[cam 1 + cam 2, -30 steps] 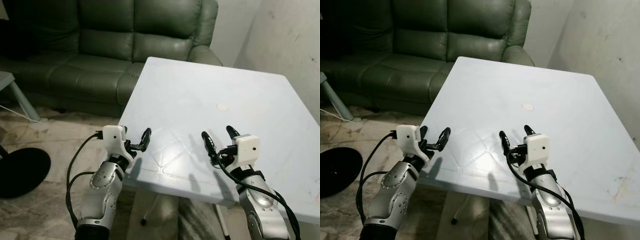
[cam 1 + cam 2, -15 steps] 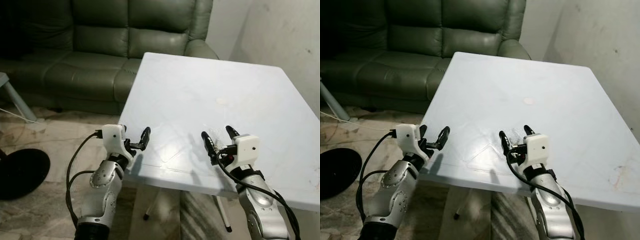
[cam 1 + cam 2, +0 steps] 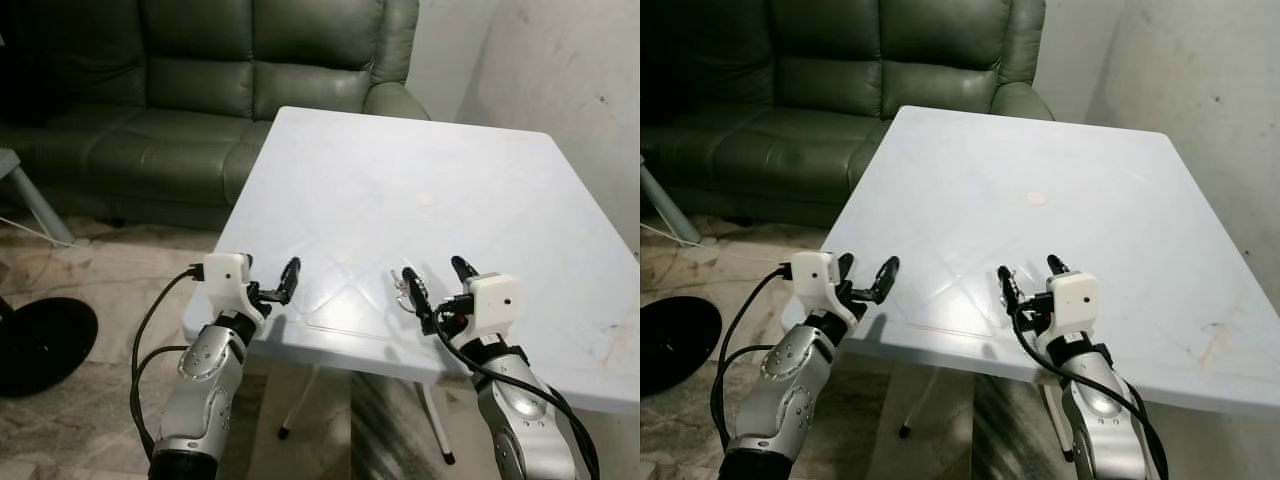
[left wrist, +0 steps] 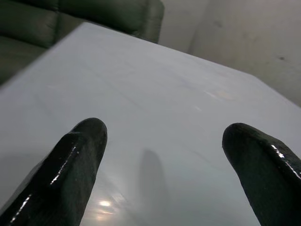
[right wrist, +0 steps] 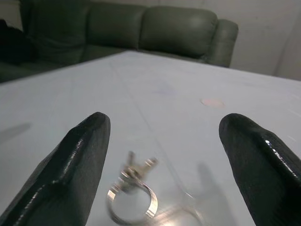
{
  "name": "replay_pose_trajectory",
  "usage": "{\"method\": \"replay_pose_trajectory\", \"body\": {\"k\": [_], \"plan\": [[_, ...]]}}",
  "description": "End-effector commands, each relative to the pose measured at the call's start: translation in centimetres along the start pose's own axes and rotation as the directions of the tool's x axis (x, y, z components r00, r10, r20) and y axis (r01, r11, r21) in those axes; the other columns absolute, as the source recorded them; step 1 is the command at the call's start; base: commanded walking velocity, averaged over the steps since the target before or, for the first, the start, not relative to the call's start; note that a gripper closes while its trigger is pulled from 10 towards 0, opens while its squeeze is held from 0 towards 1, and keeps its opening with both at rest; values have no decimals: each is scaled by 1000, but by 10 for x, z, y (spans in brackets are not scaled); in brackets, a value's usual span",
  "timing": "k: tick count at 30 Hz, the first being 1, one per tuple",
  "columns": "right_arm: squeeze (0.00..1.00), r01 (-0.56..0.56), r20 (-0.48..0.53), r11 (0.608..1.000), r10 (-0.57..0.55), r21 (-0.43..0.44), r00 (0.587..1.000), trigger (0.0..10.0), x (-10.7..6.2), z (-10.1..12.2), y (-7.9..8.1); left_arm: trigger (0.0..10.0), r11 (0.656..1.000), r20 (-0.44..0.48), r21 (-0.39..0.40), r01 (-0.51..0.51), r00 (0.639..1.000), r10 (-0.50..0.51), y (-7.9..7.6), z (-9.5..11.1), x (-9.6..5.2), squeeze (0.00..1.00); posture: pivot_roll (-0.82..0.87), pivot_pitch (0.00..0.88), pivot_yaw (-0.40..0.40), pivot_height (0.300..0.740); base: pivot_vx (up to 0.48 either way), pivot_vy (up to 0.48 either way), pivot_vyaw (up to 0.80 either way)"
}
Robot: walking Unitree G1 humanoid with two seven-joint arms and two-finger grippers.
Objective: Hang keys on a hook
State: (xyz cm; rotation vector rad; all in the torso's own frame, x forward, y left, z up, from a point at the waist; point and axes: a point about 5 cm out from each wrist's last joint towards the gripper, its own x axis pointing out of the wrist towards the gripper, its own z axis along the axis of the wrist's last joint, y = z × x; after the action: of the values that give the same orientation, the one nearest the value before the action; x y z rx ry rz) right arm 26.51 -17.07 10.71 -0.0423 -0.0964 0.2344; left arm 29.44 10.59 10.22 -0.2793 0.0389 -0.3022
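A small bunch of silver keys on a ring lies on the white table near its front edge. In the left eye view the keys sit just beside the left fingertip of my right gripper. That gripper is open, held low over the table, with the keys a little ahead of it and between its fingers. My left gripper is also open, at the table's front left edge, with only bare tabletop in front of its fingers.
A dark green leather sofa stands behind the table on the left. A pale wall runs along the right. A black round base lies on the tiled floor at the left. A small round mark is on the tabletop.
The whole view has shifted, so the camera moved. The table's front edge now lies under both grippers. The keys have come into view by the right gripper. Both grippers stay open.
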Motion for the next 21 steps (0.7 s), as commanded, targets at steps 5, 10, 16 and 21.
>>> {"method": "replay_pose_trajectory", "body": {"k": [5,10,16,21], "plan": [[0,3,6,1000,-3,5,1000,10000,1,3,-2,10000,1000,19,1,-3,1000,3,-2,4,0,0,-27,10,-51,740,0,0,0],[0,3,5,1000,-3,7,1000,10000,1,3,-2,10000,1000,21,-8,-3,1000,3,-2,5,0,0,-26,12,-53,740,0,0,0],[0,3,7,1000,-3,7,1000,10000,2,4,-2,10000,1000,21,-5,-4,1000,4,-2,4,-1,0,-24,13,-54,740,0,0,0],[0,-4,3,1000,4,5,1000,10000,3,5,-1,10000,999,-17,25,41,999,-41,-6,-2,-4,0,-24,13,-54,740,0,0,0]]}}
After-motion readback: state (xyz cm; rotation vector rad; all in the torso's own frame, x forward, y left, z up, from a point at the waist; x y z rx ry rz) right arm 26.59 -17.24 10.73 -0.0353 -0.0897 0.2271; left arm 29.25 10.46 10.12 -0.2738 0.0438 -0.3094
